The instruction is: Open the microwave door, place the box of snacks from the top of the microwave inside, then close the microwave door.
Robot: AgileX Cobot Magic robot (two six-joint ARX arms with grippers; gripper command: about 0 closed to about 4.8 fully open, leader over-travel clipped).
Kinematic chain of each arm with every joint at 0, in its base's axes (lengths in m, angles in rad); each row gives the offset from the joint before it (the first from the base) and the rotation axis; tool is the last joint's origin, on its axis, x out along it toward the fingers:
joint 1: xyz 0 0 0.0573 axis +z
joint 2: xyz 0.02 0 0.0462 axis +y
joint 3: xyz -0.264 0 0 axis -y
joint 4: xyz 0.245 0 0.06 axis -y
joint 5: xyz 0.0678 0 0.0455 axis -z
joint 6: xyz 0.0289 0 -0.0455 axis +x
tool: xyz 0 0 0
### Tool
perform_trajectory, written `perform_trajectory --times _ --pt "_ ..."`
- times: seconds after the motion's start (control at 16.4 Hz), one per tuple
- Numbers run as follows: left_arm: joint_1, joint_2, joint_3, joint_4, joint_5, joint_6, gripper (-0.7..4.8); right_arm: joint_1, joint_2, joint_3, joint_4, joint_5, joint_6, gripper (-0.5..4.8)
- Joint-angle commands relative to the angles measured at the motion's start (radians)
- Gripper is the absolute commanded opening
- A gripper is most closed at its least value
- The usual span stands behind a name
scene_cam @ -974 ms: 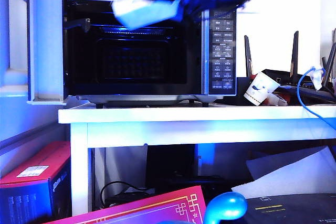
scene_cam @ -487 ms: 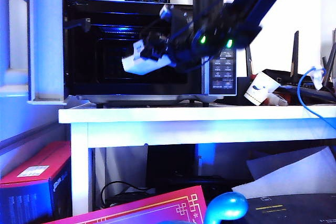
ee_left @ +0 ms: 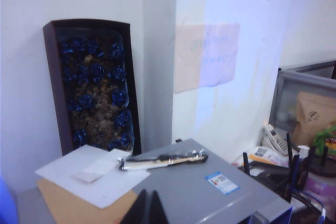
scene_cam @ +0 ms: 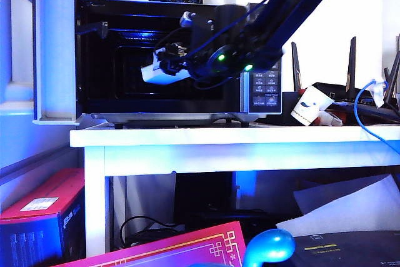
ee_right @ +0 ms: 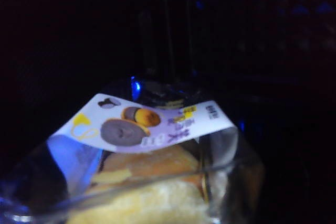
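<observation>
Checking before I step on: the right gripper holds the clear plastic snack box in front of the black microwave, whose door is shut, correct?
Not quite. The black microwave door stands swung open, as the exterior view shows. The right gripper does hold the clear plastic snack box at its cavity.

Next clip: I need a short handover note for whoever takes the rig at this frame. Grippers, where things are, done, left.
Left gripper: shut, empty, above the microwave top.
Right gripper: holds the snack box at the open cavity's mouth, clear of the floor.
Door: swung wide open on the exterior view's left.
Done: door opened, box lifted off the top.
Left: set the box inside, let go, withdraw, close the door.
</observation>
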Motion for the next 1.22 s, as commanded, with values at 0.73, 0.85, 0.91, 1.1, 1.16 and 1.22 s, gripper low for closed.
perform_trajectory --times 0.73,0.85,0.91,1.1,1.16,1.22 --pt "0.0 -0.005 0.003 -0.058 0.008 0.004 -0.04 0.001 0.246 0.434 -0.183 0.009 -0.022 4.79" --pt "0.0 -0.005 0.003 -0.058 0.008 0.004 -0.04 0.001 0.199 0.434 -0.294 -0.008 -0.079 4.79" --pt "0.0 -0.005 0.003 -0.058 0.008 0.004 -0.04 0.001 0.174 0.434 -0.362 -0.026 -0.092 4.79" --pt "0.0 -0.005 0.003 -0.056 0.008 0.003 -0.04 0.001 0.105 0.434 -0.556 -0.02 -0.137 4.79" --pt "0.0 -0.005 0.003 -0.056 0.008 0.003 -0.04 0.001 0.09 0.434 -0.601 -0.021 -0.146 4.79" --pt "0.0 -0.005 0.003 -0.055 0.008 0.003 -0.04 0.001 0.059 0.434 -0.705 -0.02 -0.158 4.79"
